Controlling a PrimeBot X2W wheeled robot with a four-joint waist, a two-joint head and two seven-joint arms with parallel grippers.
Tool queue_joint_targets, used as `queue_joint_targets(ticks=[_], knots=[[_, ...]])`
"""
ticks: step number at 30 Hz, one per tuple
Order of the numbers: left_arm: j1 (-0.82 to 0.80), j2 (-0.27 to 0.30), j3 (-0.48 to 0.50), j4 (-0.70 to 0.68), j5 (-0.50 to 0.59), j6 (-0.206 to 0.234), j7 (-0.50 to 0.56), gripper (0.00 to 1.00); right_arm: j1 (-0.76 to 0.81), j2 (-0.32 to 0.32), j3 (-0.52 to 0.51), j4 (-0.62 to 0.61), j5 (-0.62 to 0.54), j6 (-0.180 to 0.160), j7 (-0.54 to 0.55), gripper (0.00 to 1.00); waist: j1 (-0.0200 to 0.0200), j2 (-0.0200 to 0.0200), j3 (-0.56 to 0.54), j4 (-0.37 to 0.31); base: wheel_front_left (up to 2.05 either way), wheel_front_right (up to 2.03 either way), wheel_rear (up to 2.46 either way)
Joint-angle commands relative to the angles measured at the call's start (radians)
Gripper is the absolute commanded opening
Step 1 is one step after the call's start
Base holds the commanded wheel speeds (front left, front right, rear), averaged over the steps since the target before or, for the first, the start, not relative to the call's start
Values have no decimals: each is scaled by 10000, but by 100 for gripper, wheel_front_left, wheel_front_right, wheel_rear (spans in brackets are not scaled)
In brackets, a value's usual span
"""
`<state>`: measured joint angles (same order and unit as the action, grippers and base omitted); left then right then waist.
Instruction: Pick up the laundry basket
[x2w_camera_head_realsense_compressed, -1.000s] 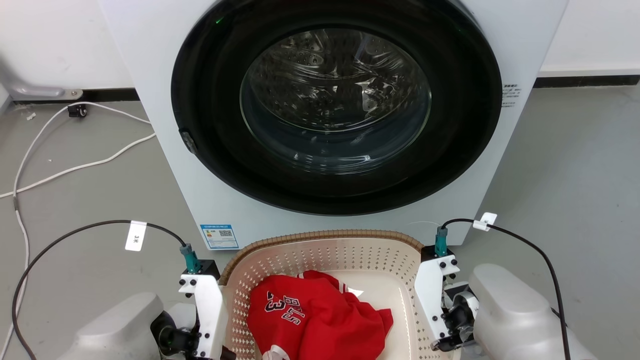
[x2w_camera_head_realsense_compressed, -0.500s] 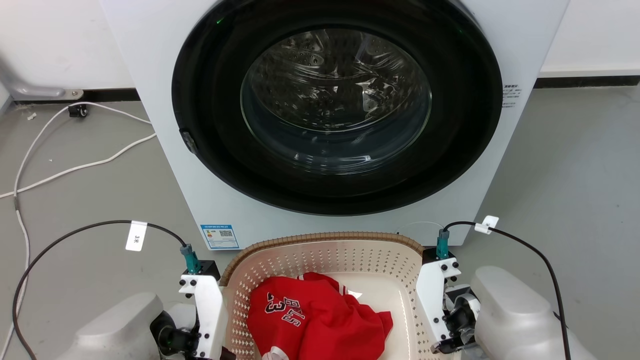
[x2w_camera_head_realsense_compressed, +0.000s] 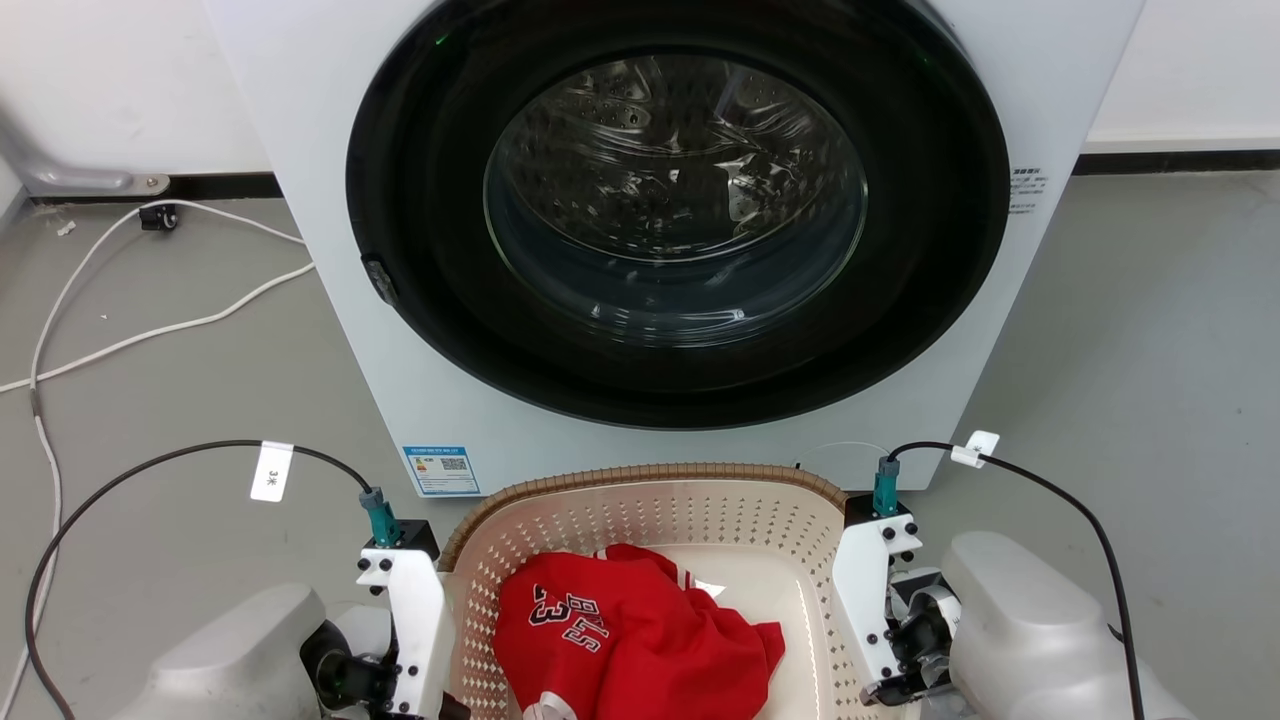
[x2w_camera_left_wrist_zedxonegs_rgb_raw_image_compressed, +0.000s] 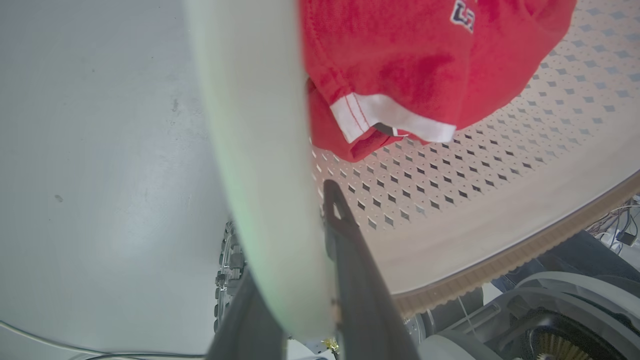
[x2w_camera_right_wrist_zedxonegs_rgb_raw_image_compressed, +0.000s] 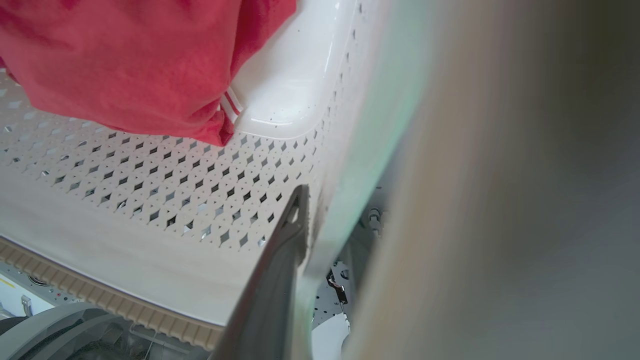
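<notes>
The laundry basket (x2w_camera_head_realsense_compressed: 650, 505) sits just before the washer (x2w_camera_head_realsense_compressed: 1050, 90), square between both arms — left claw (x2w_camera_left_wrist_zedxonegs_rgb_raw_image_compressed: 290, 235) pinching its left wall, right claw (x2w_camera_right_wrist_zedxonegs_rgb_raw_image_compressed: 320, 215) with one finger inside the right wall, grip impossible to tell as the outer finger is hidden — so the lift looks straight up, evenly.

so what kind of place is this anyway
Likely a laundry corner, perhaps in a test room: a front-loading washer on bare grey floor, a laundry basket holding a red jersey in front of it, a white cable trailing loose.
</notes>
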<state>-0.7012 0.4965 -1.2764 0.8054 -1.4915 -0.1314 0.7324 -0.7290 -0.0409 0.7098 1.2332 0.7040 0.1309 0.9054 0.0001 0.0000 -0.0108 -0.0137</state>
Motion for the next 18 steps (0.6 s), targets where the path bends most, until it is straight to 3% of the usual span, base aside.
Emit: queue_joint_targets(ticks=[1, 18], knots=[[-122, 163, 17, 107, 18, 21, 35, 0, -148, -169, 56, 81, -10, -2, -38, 0, -1, 0, 11, 2, 0, 0, 0], [-219, 157, 18, 118, 10, 21, 32, 0, -217, -171, 174, 255, 280, -2, -61, 0, -1, 0, 96, 26, 0, 0, 0]])
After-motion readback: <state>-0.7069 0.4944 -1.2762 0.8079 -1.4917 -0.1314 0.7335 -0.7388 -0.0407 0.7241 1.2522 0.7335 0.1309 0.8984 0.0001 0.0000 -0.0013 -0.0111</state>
